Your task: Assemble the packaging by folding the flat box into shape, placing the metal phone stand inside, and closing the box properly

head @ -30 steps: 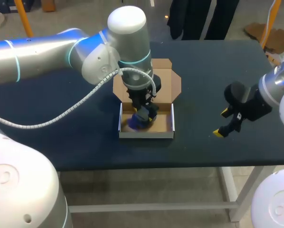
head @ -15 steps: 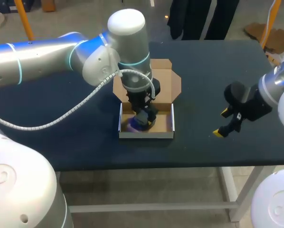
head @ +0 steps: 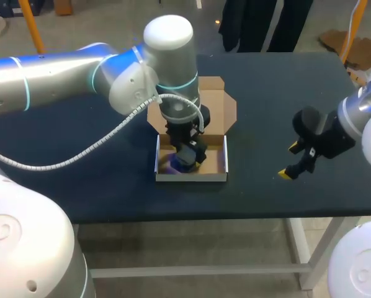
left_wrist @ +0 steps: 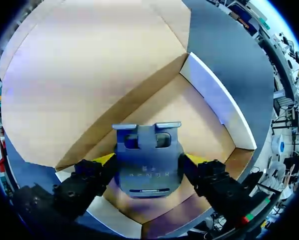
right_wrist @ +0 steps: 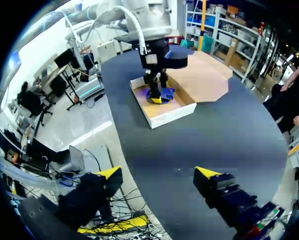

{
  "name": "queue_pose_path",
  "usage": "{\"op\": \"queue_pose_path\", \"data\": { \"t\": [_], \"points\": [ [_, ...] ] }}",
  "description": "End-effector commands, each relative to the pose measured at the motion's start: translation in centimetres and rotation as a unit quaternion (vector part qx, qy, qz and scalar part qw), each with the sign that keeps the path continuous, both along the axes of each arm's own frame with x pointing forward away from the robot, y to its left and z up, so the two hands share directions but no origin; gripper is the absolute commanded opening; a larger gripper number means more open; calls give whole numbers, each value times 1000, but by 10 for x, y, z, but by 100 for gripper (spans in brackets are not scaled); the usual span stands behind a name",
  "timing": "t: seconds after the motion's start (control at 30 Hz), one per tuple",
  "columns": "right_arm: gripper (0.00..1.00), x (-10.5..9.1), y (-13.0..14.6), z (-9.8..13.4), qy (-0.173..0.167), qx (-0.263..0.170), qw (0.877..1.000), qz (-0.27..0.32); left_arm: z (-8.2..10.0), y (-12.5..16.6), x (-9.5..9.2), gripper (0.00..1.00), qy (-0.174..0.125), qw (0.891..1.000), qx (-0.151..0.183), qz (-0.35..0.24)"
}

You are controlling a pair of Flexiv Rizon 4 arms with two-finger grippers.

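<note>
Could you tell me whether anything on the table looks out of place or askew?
Nothing stands out. The box sits folded with its lid open flat behind it, the left gripper is letting go of the phone stand inside it, and the right gripper hangs open off to the side.

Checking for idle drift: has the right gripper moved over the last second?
No. The right gripper keeps its place over the table, same gap to the right of the box.

Blue-grey metal phone stand (left_wrist: pixel 148 167) between the left gripper's (left_wrist: pixel 149 159) opening jaws, inside the folded white box (left_wrist: pixel 214 102), brown interior, lid flap open flat ahead of the jaws.
</note>
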State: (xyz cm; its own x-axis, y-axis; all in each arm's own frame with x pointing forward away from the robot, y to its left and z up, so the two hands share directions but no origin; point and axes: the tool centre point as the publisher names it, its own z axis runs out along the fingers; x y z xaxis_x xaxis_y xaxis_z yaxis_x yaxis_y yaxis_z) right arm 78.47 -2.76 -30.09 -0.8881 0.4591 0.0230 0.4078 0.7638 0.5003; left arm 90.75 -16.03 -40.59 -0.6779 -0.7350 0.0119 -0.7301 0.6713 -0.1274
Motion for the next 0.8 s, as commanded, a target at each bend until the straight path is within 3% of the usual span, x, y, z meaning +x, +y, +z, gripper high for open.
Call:
{"op": "queue_pose_path", "data": {
  "t": [0.03, 0.5, 0.67, 0.8],
  "points": [
    [100, -6, 0, 0, -5, -1, 1000, -2, 7, 0, -5, 100, -5, 1000, 2, 7],
    [100, -6, 0, 0, -5, -1, 1000, -2, 51, -6, -29, 100, -14, 993, 6, 119],
    [100, -6, 0, 0, -5, -1, 1000, -2, 63, -8, -32, 100, 3, 985, 13, 169],
    [100, -6, 0, 0, -5, -1, 1000, -2, 63, -8, -32, 100, 3, 985, 13, 169]
  ]
}}
